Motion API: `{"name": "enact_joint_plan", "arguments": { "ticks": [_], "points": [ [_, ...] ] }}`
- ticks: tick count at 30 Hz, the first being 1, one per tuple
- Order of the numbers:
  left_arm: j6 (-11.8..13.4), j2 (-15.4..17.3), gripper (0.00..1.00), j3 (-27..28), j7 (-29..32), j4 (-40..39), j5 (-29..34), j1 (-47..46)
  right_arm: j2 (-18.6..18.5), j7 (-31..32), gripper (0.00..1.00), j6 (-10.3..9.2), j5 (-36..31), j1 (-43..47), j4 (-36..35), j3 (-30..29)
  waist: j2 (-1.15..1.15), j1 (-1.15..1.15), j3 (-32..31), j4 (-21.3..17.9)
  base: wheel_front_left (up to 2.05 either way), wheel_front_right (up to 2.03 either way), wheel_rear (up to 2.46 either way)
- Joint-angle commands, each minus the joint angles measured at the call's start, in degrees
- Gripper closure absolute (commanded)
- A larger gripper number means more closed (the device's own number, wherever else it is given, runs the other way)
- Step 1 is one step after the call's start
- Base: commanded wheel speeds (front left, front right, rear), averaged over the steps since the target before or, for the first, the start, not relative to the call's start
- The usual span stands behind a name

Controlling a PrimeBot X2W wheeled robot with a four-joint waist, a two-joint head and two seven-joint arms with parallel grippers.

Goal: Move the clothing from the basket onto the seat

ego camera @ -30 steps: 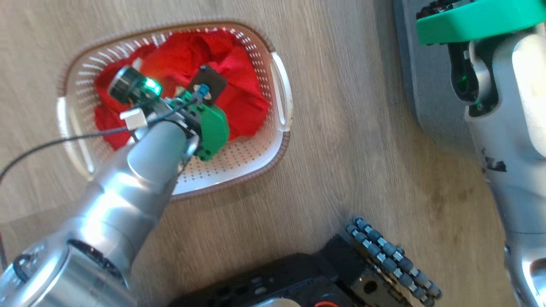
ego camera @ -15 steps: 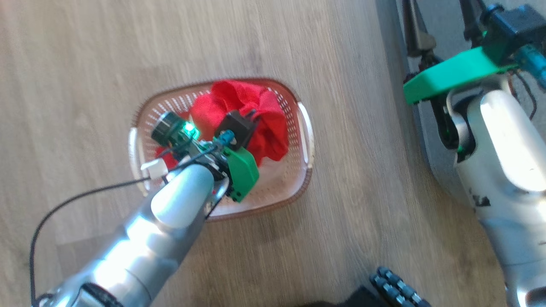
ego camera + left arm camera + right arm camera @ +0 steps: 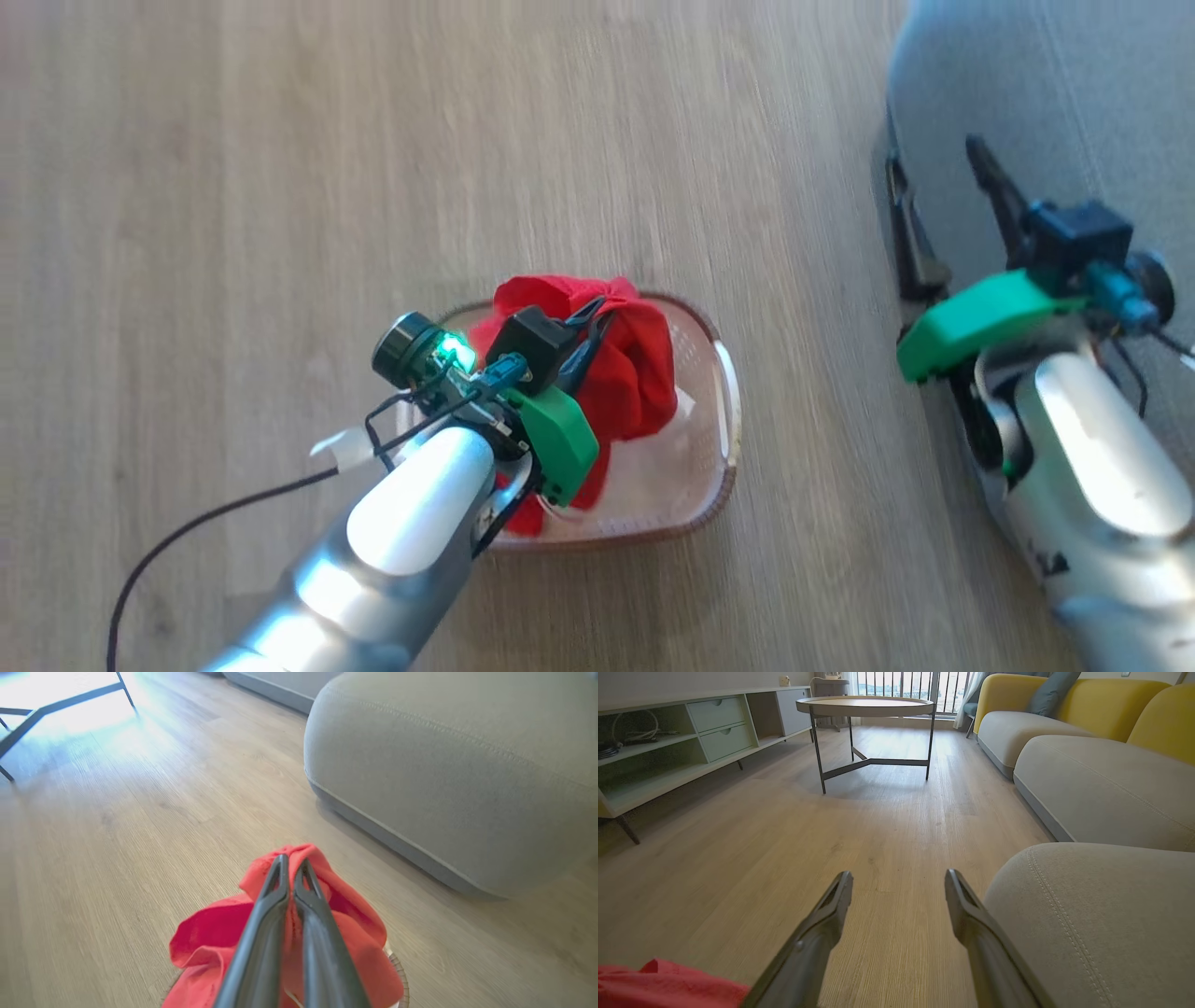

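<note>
The wooden floor [image 3: 280, 187] is taking up the left of the head view, smooth planks with a pale grain. In the lower middle, the left gripper [image 3: 590, 322] is pinching a fold of the clothing [image 3: 639, 373] between its closed dark fingers. The left wrist view is showing those two slim fingers pressed together, with red cloth bunching out on either side. The clothing is soft, bright red and crumpled, hanging in loose folds over the basket [image 3: 726, 411]. Its lower end is apparently trailing inside, but the arm is hiding that part, so whether a second piece is lying on the bottom is unclear. The basket is rounded pale plastic with small holes, a brown rim and a white handle. Further right, the right gripper [image 3: 934, 159] is standing wide open and holding nothing. Its fingers are pointing along the edge of the seat [image 3: 1046, 84] at the upper right, a plump grey fabric cushion with a rounded corner and stitched seams. The task looks to be at an early stage: the pick-up is under way, the clothing is not yet on the seat, and the carry across and release are left.
</note>
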Motion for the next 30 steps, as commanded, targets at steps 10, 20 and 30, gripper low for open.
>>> {"name": "enact_joint_plan", "arguments": {
  "ticks": [10, 20, 30],
  "points": [
    [-0.56, 0.26, 1.00, 5.35, -0.54, -9.87, -0.70, 1.54, 0.32, -0.27, 0.00, 0.13, -0.09, 8.19, -0.17, -1.76, -0.01, 0.00, -10.98, 4.11, 0.00, 0.00, 0.00],
    [-1.31, 0.26, 1.00, 6.79, -0.54, -17.51, -1.67, -0.74, 1.53, -0.27, 0.00, 0.13, -0.43, 12.21, -1.02, -2.00, -0.01, 0.00, -15.56, 4.79, 0.00, 0.00, 0.00],
    [-0.40, 0.26, 1.00, 6.39, -0.54, -20.64, -2.99, -4.88, 2.10, -0.27, 0.00, 0.13, -0.22, 12.87, -1.66, -1.58, -0.01, 0.00, -16.01, 4.95, 0.00, 0.00, 0.00]
  ]
}}
